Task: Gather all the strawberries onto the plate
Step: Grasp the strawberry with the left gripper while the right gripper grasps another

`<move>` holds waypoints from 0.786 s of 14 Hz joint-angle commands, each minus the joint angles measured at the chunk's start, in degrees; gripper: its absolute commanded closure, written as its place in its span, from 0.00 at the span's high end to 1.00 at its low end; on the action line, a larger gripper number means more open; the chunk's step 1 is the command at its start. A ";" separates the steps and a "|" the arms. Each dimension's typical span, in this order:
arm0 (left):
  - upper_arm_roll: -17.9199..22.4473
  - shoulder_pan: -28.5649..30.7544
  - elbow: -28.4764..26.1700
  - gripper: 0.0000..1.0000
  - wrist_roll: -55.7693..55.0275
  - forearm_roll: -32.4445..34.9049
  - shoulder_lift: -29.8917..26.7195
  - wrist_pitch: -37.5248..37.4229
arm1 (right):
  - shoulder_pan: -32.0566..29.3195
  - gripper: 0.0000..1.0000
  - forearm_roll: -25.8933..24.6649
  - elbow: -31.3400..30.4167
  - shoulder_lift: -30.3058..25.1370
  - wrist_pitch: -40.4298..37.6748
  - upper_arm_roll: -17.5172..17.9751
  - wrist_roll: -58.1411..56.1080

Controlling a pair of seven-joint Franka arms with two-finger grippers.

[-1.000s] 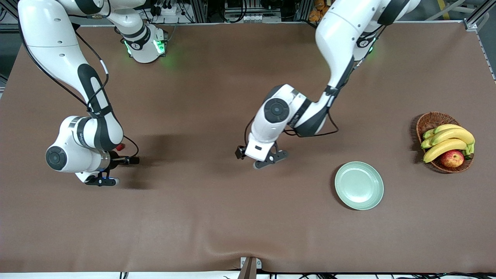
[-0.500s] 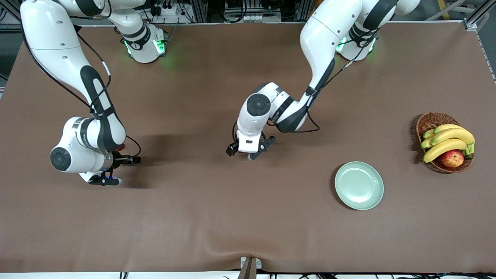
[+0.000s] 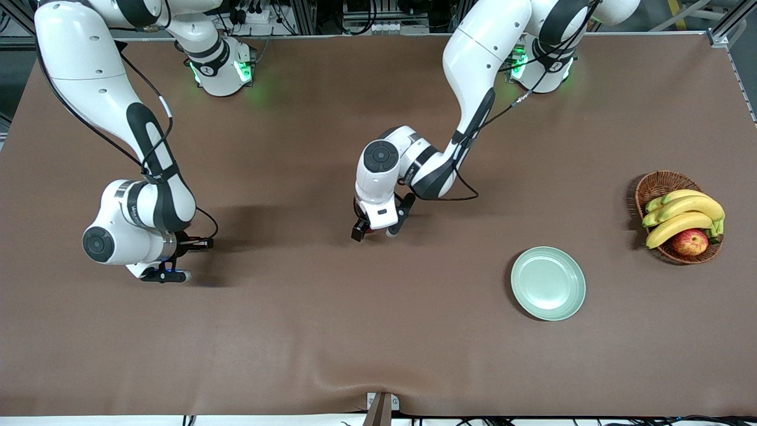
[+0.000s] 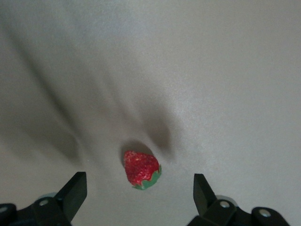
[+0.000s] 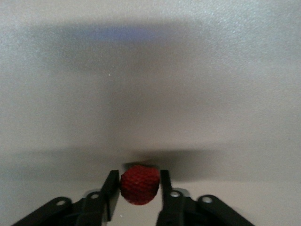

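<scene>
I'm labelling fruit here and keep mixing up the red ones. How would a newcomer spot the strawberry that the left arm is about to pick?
Start at the brown table, near its middle, where the left hand hangs low with its fingers spread. The strawberry lies on the cloth right under that hand. It is tiny, red with a green top, and lies free, unlike the berry clamped in the right hand.

Hidden and cropped parts

In the front view both berries sit under the wrists: only a red sliver [image 3: 371, 231] shows below the left arm's (none by the right). The right wrist view's edge crops its fingers [image 5: 165, 188]; the held berry [image 5: 139, 184] hides its green top.
</scene>
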 commanded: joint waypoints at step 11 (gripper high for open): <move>0.90 -0.66 1.39 0.46 -4.22 0.51 2.78 4.39 | 5.74 0.06 -0.15 3.51 -4.24 -2.04 0.19 2.68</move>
